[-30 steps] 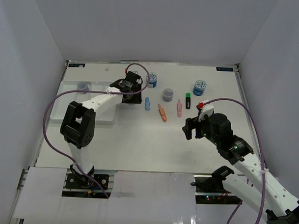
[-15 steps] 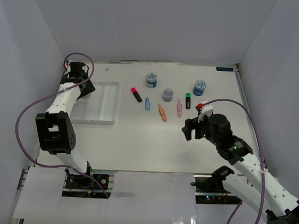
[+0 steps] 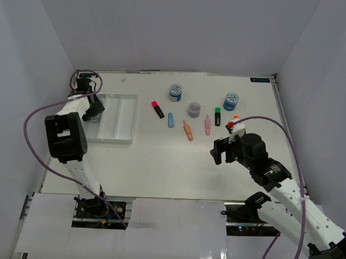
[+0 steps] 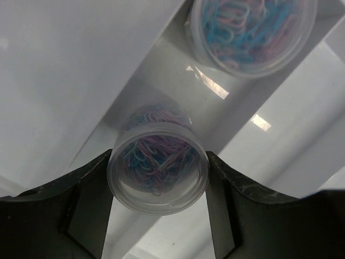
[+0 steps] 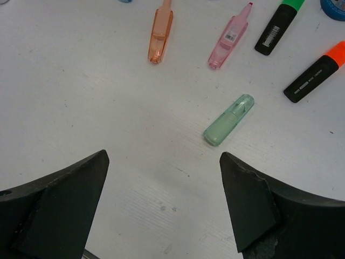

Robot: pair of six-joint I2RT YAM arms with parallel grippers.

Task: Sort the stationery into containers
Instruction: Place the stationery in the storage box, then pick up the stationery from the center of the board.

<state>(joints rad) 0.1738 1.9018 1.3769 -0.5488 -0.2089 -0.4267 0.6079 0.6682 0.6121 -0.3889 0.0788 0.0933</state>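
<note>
Clear plastic, packed with pink and blue paper clips: that jar (image 4: 158,162) sits clamped between the fingers of my left gripper (image 4: 159,183), low in the left wrist frame, over a long compartment of the white tray (image 3: 121,119). I cannot tell whether it touches the floor. A second jar (image 4: 250,32) stands in the same compartment at upper right. My right gripper (image 5: 164,156) hangs with jaws spread wide, holding nothing. On the table (image 5: 81,81) in its frame, a green marker (image 5: 228,120) lies right of centre, with an orange marker (image 5: 160,35) and a pink marker (image 5: 229,40) along the top.
</note>
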